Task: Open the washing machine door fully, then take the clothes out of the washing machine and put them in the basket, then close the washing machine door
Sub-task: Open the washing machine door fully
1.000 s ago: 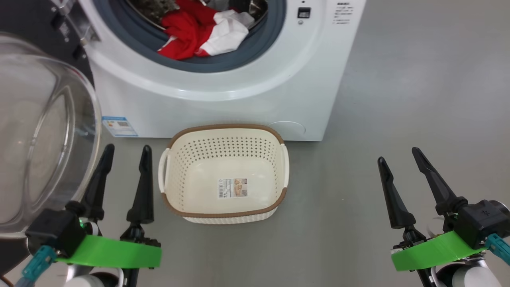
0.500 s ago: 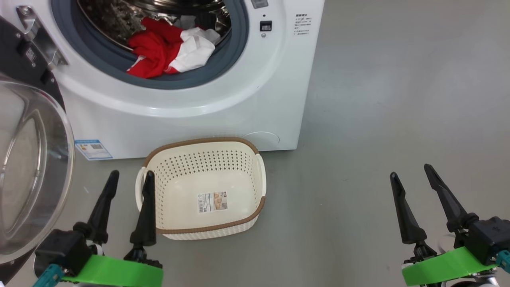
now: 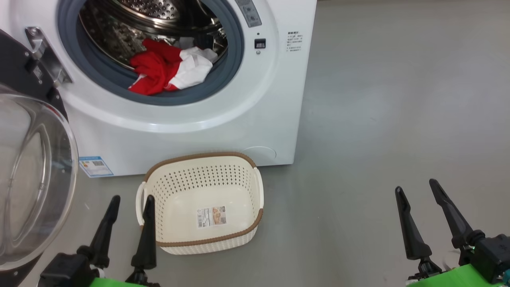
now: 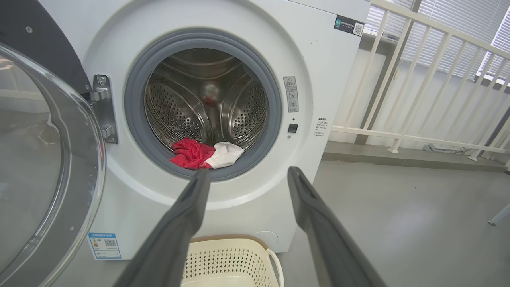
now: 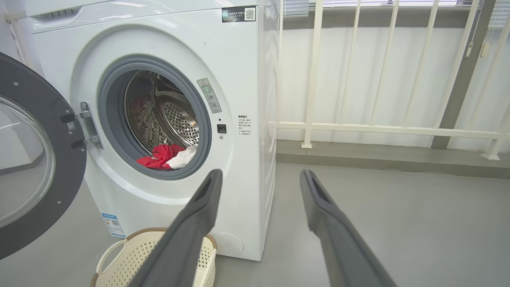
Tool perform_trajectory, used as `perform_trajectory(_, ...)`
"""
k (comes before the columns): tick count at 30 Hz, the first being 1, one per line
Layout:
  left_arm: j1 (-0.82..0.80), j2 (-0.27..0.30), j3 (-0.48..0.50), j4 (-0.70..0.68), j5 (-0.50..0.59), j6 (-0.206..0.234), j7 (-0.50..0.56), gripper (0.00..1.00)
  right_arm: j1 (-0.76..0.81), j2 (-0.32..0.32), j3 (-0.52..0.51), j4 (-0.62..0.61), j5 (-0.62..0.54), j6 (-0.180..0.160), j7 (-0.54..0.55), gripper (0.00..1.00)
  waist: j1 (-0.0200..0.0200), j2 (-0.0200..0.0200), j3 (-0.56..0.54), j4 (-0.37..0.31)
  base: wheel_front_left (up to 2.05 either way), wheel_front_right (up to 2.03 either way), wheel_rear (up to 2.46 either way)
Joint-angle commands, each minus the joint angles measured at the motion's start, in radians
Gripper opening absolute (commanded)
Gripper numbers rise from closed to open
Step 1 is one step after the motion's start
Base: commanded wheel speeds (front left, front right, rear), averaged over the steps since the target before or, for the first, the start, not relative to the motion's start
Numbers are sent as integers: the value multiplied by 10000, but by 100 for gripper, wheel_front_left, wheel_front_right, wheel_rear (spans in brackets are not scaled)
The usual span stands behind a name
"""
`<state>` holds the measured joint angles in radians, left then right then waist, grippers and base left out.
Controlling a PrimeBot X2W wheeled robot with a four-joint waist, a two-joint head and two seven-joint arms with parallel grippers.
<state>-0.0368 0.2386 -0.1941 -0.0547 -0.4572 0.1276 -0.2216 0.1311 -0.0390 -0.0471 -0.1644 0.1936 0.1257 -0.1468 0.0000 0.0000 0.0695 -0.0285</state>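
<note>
The white washing machine [image 3: 191,131] stands with its door [image 3: 32,175] swung wide to the left, glass bowl bulging outward. Red and white clothes [image 3: 167,69] lie at the drum's front lip, spilling onto the grey gasket; the clothes [image 4: 205,154] show in the left wrist view too, and the clothes [image 5: 167,156] in the right wrist view. The cream basket [image 3: 199,235] sits on the floor before the washer, holding only its paper label. My left gripper [image 3: 132,199] is open beside the basket's left handle. My right gripper [image 3: 417,188] is open over bare floor, far right.
Grey floor [image 3: 378,119] stretches to the washer's right. A white railing [image 5: 358,127] with vertical bars runs behind and right of the machine. A blue label sticker [image 3: 95,166] marks the washer's lower left corner. The open door takes up the space at my left.
The head camera has tilted up and shifted, so the washer, basket and both grippers sit lower in the picture and more of the drum shows. Both grippers stay open; clothes and basket have not moved.
</note>
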Motion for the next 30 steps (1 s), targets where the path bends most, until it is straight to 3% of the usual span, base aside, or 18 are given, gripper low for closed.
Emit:
perform_trajectory(1, 10, 234, 328, -262, 64, 118, -54, 100, 24, -112, 173, -358, 74, 50, -62, 100, 0, 0, -264, 9, 0, 0, 0)
perform_trajectory(30, 700, 487, 223, -863, 163, 508, 189, 100, 573, -112, 55, -846, 66, 50, 131, 100, 0, 0, -754, 82, 0, 0, 0)
